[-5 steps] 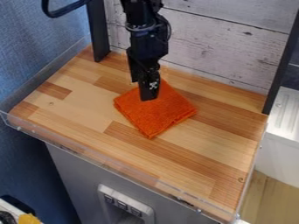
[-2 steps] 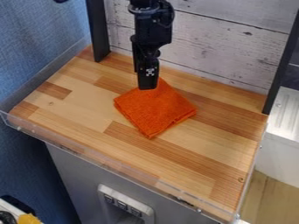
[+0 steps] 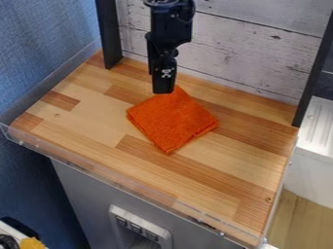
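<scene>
**Black gripper (image 3: 163, 90) over the far edge of a folded orange cloth (image 3: 172, 121)**

At left, a blue wall (image 3: 39, 58) stands beside a wooden counter (image 3: 84, 116), with a black post (image 3: 109, 34) at its back. Low on the gray front below is a panel (image 3: 138, 228) with a row of buttons; no writing on them can be read.

Near the middle, the gripper points down, its tip in line with the cloth's far left edge. It is spread open and pinching nothing, held above the cloth without contact. It bears a small pale mark, no readable word.

The cloth lies flat on the counter, a little toward the back, its layers visible at the near right edge. Handling it well probably means keeping the gripper upright, working slowly and avoiding a sideways drag, since soft layers could bunch or slip apart.

Right of it, a whitewashed plank wall (image 3: 260, 53) runs behind, to a second black post (image 3: 313, 78).
</scene>
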You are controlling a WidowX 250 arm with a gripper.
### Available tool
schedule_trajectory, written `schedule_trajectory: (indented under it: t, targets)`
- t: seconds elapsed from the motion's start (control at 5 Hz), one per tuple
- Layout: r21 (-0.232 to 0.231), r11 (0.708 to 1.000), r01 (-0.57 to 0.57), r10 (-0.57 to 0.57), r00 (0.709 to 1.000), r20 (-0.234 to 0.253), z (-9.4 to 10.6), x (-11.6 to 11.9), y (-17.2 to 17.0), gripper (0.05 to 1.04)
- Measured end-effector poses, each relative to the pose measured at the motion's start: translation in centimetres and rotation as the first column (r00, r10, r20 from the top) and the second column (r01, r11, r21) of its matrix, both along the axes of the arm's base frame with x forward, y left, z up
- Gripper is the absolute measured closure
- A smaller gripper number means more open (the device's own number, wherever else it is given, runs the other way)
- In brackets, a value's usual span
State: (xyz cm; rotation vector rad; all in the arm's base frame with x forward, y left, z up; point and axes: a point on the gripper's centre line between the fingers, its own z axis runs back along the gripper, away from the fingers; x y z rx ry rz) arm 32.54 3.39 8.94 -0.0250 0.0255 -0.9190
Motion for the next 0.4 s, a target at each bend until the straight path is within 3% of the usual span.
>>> schedule_trajectory:
  t: [0.2,0.4]
  targets:
    - [0.013,1.0,0.007,-0.007,1.0,-0.011,-0.04,0.41,-0.67,0.126]
    - [0.029,1.0,0.004,-0.003,1.0,-0.005,-0.1,0.58,-1.34,0.404]
